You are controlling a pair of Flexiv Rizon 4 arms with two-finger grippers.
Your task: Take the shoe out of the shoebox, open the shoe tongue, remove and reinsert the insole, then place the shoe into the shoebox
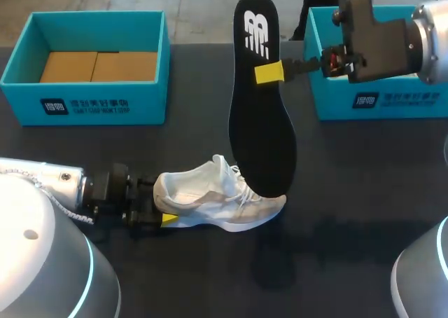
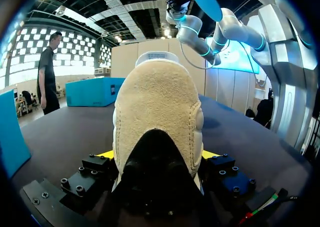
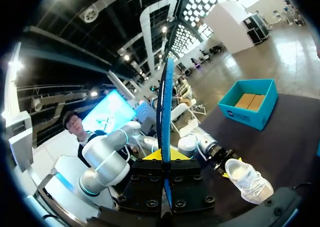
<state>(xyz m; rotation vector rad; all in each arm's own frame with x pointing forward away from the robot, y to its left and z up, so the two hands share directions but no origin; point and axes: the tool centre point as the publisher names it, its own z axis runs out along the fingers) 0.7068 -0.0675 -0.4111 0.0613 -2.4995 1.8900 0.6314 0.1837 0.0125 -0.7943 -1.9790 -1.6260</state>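
Dark table (image 1: 350,192), near edge first: the left gripper (image 1: 159,200) is clamped on the heel of the white shoe (image 1: 210,202) at 7 o'clock, with the shoe's long axis 9-to-3 and its toe to 3. Over its laces hangs the black insole (image 1: 262,136), long axis 12-to-6, toe end down, pinched by the right gripper (image 1: 269,73). Far back, a teal shoebox (image 1: 105,101) sits at 10 o'clock and a second teal box (image 1: 399,101) at 2.

A dark, matte table (image 1: 350,192) stretched across the whole head view, its surface plain and slightly reflective. Two flat brown cardboard pieces (image 1: 98,66) lay side by side, edges touching, covering the floor of an open teal box (image 1: 98,104) at the table's far left. In the right wrist view the same brown pieces showed inside that box.
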